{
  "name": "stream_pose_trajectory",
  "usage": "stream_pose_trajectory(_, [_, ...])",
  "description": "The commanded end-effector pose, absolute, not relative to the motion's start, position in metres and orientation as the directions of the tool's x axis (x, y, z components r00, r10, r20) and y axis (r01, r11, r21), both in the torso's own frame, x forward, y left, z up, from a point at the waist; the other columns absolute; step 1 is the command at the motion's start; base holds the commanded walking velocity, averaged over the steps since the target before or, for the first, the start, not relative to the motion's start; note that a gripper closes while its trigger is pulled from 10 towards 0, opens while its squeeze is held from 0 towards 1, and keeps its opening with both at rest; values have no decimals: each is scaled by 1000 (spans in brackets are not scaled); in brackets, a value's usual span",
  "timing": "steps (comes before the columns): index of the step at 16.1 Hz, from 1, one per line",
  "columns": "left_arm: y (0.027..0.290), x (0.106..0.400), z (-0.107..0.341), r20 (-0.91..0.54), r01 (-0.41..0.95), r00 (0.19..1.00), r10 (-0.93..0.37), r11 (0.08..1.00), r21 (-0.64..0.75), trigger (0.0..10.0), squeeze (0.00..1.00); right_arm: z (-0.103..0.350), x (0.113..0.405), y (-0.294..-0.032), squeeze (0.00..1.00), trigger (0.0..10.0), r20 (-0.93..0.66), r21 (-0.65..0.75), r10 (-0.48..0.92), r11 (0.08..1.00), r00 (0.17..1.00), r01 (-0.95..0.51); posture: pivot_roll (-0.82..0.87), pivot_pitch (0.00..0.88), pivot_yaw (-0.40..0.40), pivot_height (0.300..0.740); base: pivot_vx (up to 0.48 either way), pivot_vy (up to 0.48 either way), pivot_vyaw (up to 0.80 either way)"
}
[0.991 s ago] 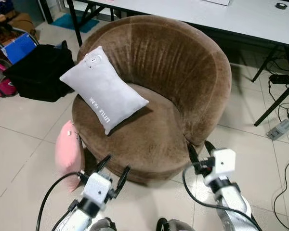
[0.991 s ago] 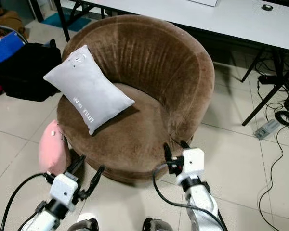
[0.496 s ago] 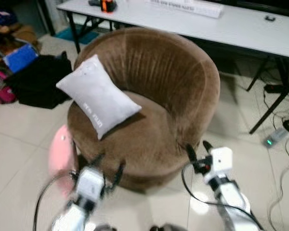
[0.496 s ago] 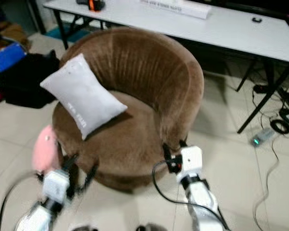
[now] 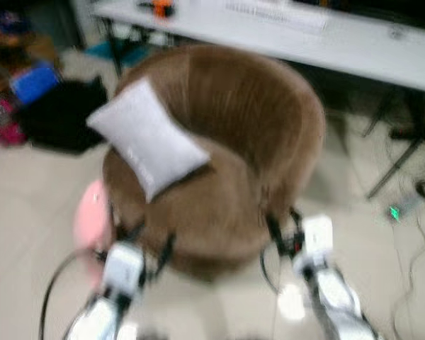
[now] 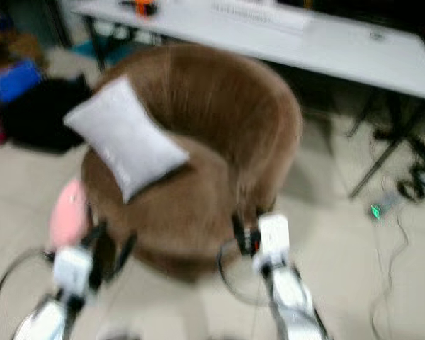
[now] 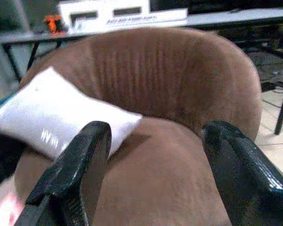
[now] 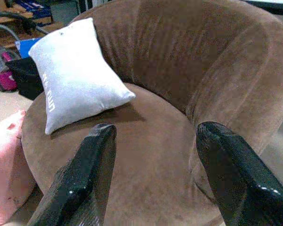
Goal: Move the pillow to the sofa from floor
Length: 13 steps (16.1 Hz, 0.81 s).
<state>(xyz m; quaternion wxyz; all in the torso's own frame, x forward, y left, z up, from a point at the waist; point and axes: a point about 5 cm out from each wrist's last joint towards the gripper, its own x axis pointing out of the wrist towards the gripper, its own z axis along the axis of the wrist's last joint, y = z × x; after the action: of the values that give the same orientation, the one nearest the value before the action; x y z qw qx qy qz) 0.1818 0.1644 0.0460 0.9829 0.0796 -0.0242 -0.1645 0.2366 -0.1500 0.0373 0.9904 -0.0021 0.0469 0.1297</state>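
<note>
Pink pillow (image 5: pixel 92 219): on the floor (image 5: pixel 28 212), stood on edge and leaning against the sofa's left flank, near the left tool. Long axis roughly upright, broad face turned away from the sofa. Propped this way it offers its upper edge and sides for a pinch, in my judgement. Not yet lifted.

Grey pillow (image 5: pixel 147 137): already on the sofa (image 5: pixel 227 142), tilted against the left of the backrest, one corner out over the seat rim, printed lettering along its lower side.

Left tool (image 5: pixel 150 241): fingers apart, holding nothing, low before the sofa's front, aimed at the seat.

Right tool (image 5: pixel 282 225): fingers apart, holding nothing, by the sofa's front right.

Surroundings: white tabletop (image 5: pixel 340 35) behind the sofa; black bag (image 5: pixel 60 110) on the floor to the left; cables (image 5: pixel 418 198) to the right. Head views blurred.
</note>
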Motion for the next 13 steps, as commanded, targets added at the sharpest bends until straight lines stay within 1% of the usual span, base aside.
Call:
stream_pose_trajectory(1, [162,185,49,19,321,944,-329,931,173,10000,0,37,237,-153,0,10000,-101,18,248,969,964,-247,-43,94,-67,740,0,0,0])
stream_pose_trajectory(4, [161,188,49,1,297,953,-302,937,182,10000,0,36,236,-154,0,10000,-109,24,251,968,962,-250,-42,104,-73,740,-429,0,0])
stream_pose_trajectory(5, [160,201,51,-2,299,953,-303,939,172,10000,0,36,236,-154,0,10000,-113,25,251,968,961,-250,-44,105,-72,740,-431,0,0])
stream_pose_trajectory(6, [156,242,57,-14,304,952,-307,933,192,10000,0,35,236,-155,0,10000,-117,28,250,968,961,-249,-44,108,-73,740,-420,240,0])
stream_pose_trajectory(7, [151,267,65,-20,305,951,-307,931,201,10000,0,36,237,-154,0,10000,-118,35,250,968,961,-247,-47,110,-73,740,-420,240,0])
stream_pose_trajectory(8, [150,276,66,-36,289,957,-288,929,231,10000,0,37,238,-155,0,10000,-117,36,252,968,961,-250,-51,116,-74,740,-435,0,0])
stream_pose_trajectory(10, [150,278,64,-61,273,962,-267,919,283,10000,0,36,237,-155,0,10000,-122,37,254,967,960,-251,-54,118,-75,740,-480,0,0])
stream_pose_trajectory(12, [149,280,64,-57,280,960,-274,928,247,10000,0,35,236,-155,0,10000,-125,39,256,967,959,-253,-56,118,-76,740,-480,0,0])
stream_pose_trajectory(13, [149,280,67,-19,278,960,-281,932,232,10000,0,35,235,-156,0,10000,-127,41,256,967,958,-253,-57,117,-78,740,0,0,0])
